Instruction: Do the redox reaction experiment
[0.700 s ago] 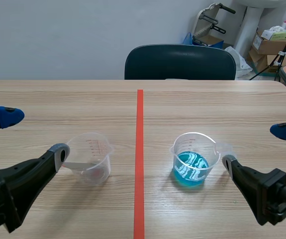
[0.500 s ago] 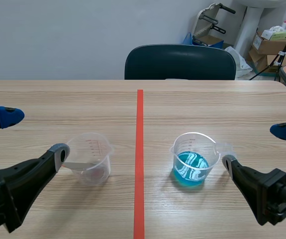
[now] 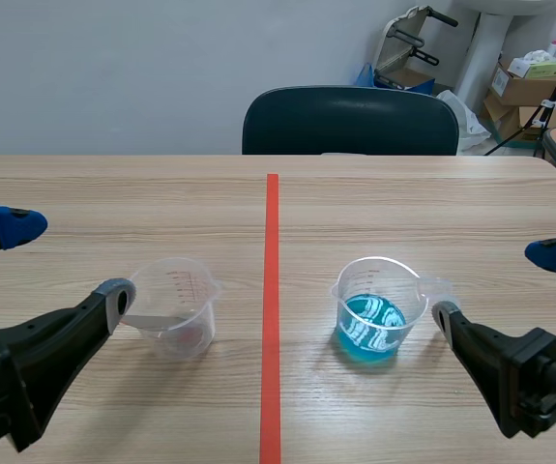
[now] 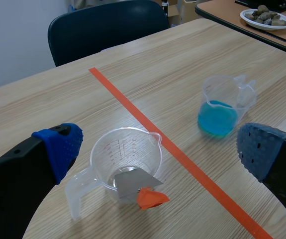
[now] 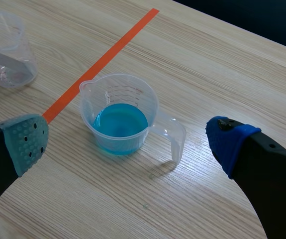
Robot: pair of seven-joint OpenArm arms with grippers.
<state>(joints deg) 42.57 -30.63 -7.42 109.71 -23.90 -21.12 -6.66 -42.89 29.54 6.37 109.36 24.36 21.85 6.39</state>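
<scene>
Both wide open, nothing gripped: left end effector (image 3: 67, 259) and right end effector (image 3: 496, 285). Both hover well above the near edge of the bench (image 3: 278, 208). The clear cup (image 3: 173, 307) is upright on the left half, ahead of the left fingers, untouched. A grey strip (image 4: 133, 180) leans inside it, with an orange bit (image 4: 150, 198) at its upper end. The blue cup (image 3: 376, 309) is upright on the right half, across the tape line (image 3: 272, 290), handle toward the right edge. A chair (image 3: 350, 121) stands at the far edge.

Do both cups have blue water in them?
No, only the right cup holds blue liquid; the left cup holds a grey strip.
</scene>
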